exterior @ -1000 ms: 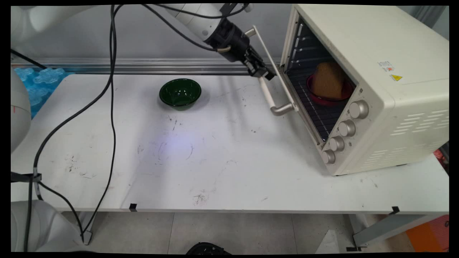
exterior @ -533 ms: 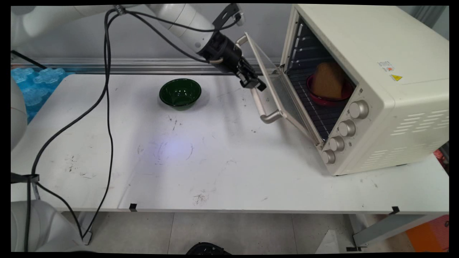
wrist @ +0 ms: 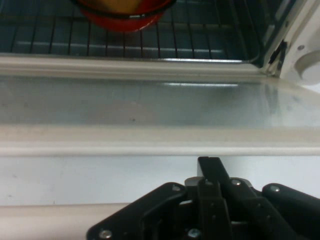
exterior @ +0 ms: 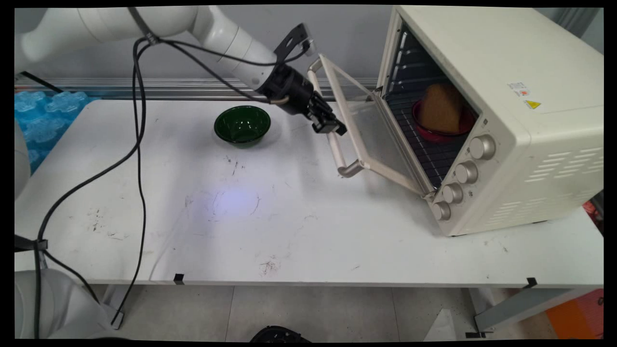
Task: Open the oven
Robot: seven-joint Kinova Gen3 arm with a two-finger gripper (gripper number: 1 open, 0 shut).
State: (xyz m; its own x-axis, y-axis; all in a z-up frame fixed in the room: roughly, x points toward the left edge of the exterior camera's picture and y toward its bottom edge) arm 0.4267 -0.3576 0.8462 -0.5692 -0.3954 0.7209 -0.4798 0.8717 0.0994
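main view shows us the black two-finger gripper (exterior: 331, 128) closed on nothing, its fingertips reaching past the cream bar handle (exterior: 336, 153) of the toaster oven's glass door (exterior: 370, 132) into the gap between bar and door. we see the door tilted partly open, hinged at its bottom edge by the cream toaster oven (exterior: 501, 111), with the handle end hanging above the white table (exterior: 299, 217).

from the hand view the gripper (wrist: 212, 172) looks narrow, its fingers pressed together at the bar (wrist: 50, 220), and we look across the door's glass (wrist: 150, 105) into the oven's wire rack (wrist: 200, 42). only the lower rim of the red dish (wrist: 125, 17) shows there, cut off by the top edge. the main view gives us what that one lacks: a brown loaf (exterior: 441, 108) sitting in the red dish (exterior: 436, 132) on the rack, and four round knobs (exterior: 460, 173) down the oven's front.

we cannot make out the finger pads in either view; the linkage covers them.

a dark green bowl (exterior: 242, 124) stands near the gripper, left of it in the main view, apart from the door. the table's middle and near side lie open, with scuff marks, and black cables (exterior: 140, 159) hang over its left part.
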